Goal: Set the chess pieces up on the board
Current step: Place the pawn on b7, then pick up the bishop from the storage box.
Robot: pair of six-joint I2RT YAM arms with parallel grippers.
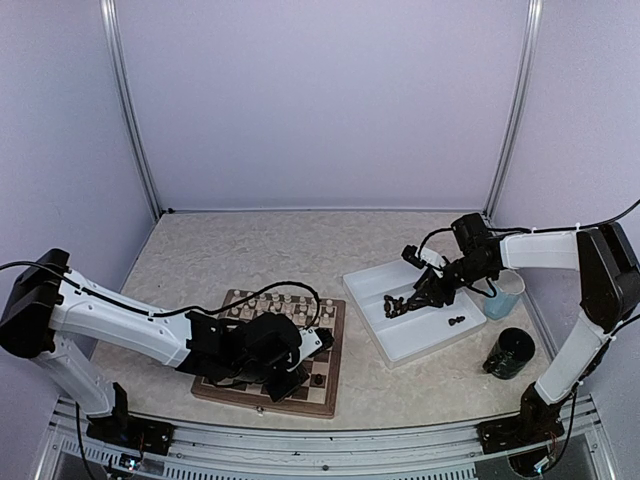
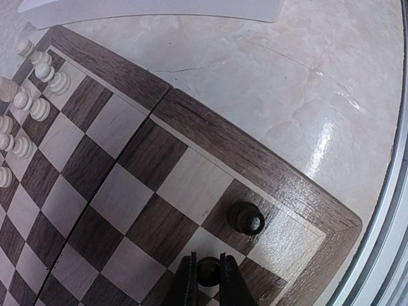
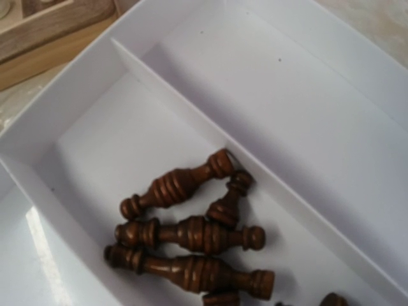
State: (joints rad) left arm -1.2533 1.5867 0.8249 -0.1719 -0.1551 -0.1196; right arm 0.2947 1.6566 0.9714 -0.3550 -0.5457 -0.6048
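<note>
The board [image 1: 336, 352] lies in front of my left arm. Cream chess pieces [image 1: 280, 303] stand in rows along its far side, also at the left edge of the left wrist view [image 2: 38, 70]. My left gripper [image 2: 208, 260] is shut on a small dark piece [image 2: 208, 273] just above a square near the board's corner. Another dark piece [image 2: 246, 218] stands upright one square away. My right gripper [image 1: 416, 298] hovers over the white tray [image 1: 440, 338]; its fingers are out of its own wrist view. Several dark brown pieces [image 3: 191, 236] lie on their sides in one tray compartment.
A pale blue cup [image 1: 503, 295] stands right of the tray and a black cup [image 1: 510, 352] nearer the right arm's base. Two small dark pieces [image 1: 455, 321] lie apart in the tray. The board's wooden rim [image 2: 255, 153] borders bare tabletop.
</note>
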